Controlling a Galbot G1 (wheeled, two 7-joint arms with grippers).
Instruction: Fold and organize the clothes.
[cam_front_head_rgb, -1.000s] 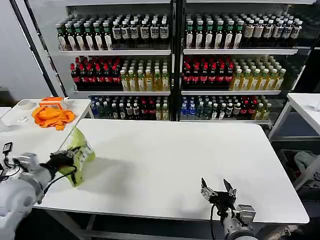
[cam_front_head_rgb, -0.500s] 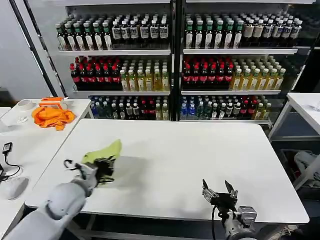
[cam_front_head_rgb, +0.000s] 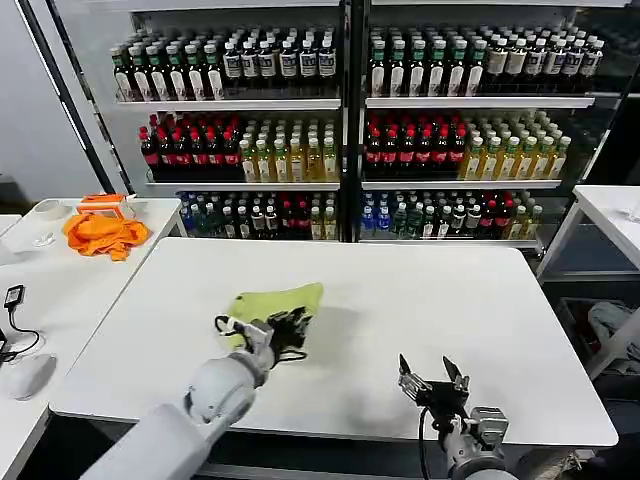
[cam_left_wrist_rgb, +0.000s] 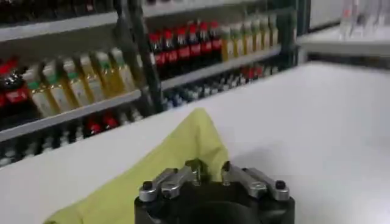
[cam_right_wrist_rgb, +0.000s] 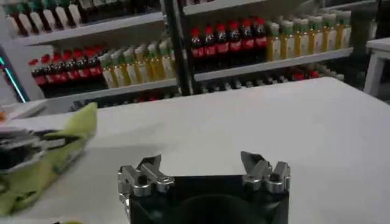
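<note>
In the head view, I saw the shirt (cam_front_head_rgb: 278, 303) held up in the air over the white table (cam_front_head_rgb: 420, 300), a little left of the middle and nearer to the front edge than to the back. My left gripper (cam_front_head_rgb: 292, 330) was at the front side of the shirt, and its fingers were pressed together on the fabric, pinching it. The left arm reached in from the lower left corner. My right gripper (cam_front_head_rgb: 432, 378) was at the front edge of the table, right of the middle, well apart from the shirt. Its fingers were spread and held nothing. An orange cloth (cam_front_head_rgb: 104, 233) lay on a second table (cam_front_head_rgb: 60, 285) at the far left, and behind both tables stood shelves (cam_front_head_rgb: 345, 103) full of bottles.

In the left wrist view, the left gripper (cam_left_wrist_rgb: 210, 172) had its two fingers close together, with the yellow-green shirt (cam_left_wrist_rgb: 164, 167) caught between the tips. The fabric rose to a point just behind the fingers and went down to one side. The rest of the table surface around it was bare.

In the right wrist view, the right gripper (cam_right_wrist_rgb: 203, 168) had its fingers wide apart, above the table (cam_right_wrist_rgb: 244, 122), and nothing was between them. Farther off I saw the shirt (cam_right_wrist_rgb: 58, 152), lifted, with the dark left gripper (cam_right_wrist_rgb: 24, 152) holding it.
</note>
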